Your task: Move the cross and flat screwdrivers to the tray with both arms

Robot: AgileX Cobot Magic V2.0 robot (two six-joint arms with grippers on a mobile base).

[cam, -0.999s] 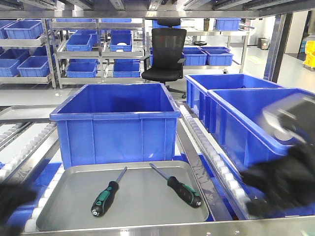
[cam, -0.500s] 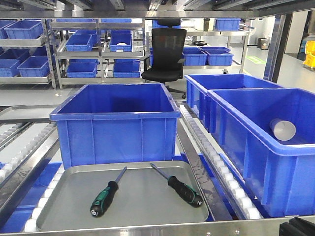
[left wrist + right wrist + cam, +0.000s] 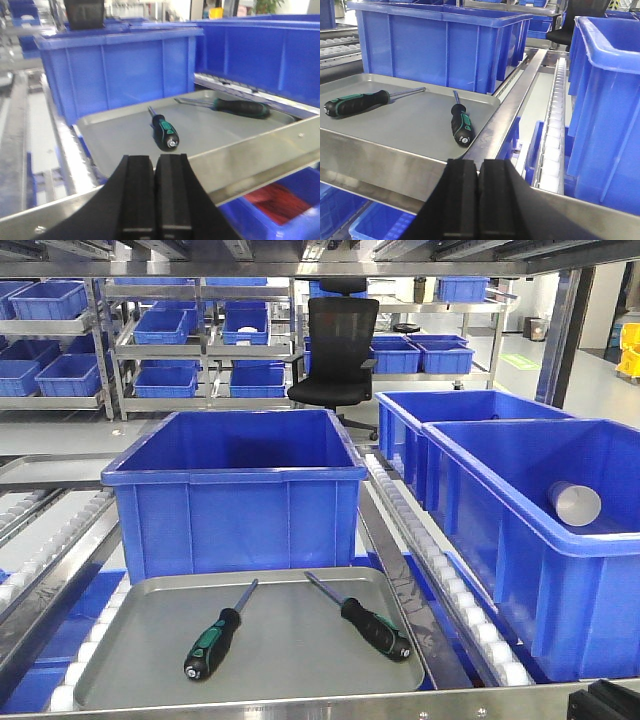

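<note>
Nearest the cameras, each wrist view shows its own end effector low in the frame. The left end effector [image 3: 156, 192] is matte black, with its two flat rectangular fingers pressed together and nothing between them; the right end effector [image 3: 480, 200] is the same, fingers together and empty. Both sit below and in front of a brushed steel rail [image 3: 300, 707] along the front edge.

Just beyond the rail lies the large shallow grey metal tray [image 3: 150, 680], rectangular with rounded corners and a low rolled rim, its surface dull and smooth. Two screwdrivers rest flat inside it, well apart from each other. The left screwdriver [image 3: 210, 638] has a ribbed black-and-green handle pointing toward the near edge and a thin steel shaft angled away to the right. The right screwdriver [image 3: 372, 626] has a mostly black handle with green trim, its shaft angled away to the left. Tip shapes are too small to tell, and no lettering is legible.

Behind the tray stands a deep blue plastic bin [image 3: 235, 490] with ribbed walls. To the right, white roller tracks [image 3: 440, 580] run beside further blue bins, one holding a pale cylinder [image 3: 573, 504]. Farthest back are a black mesh office chair [image 3: 338, 340] and steel shelving.
</note>
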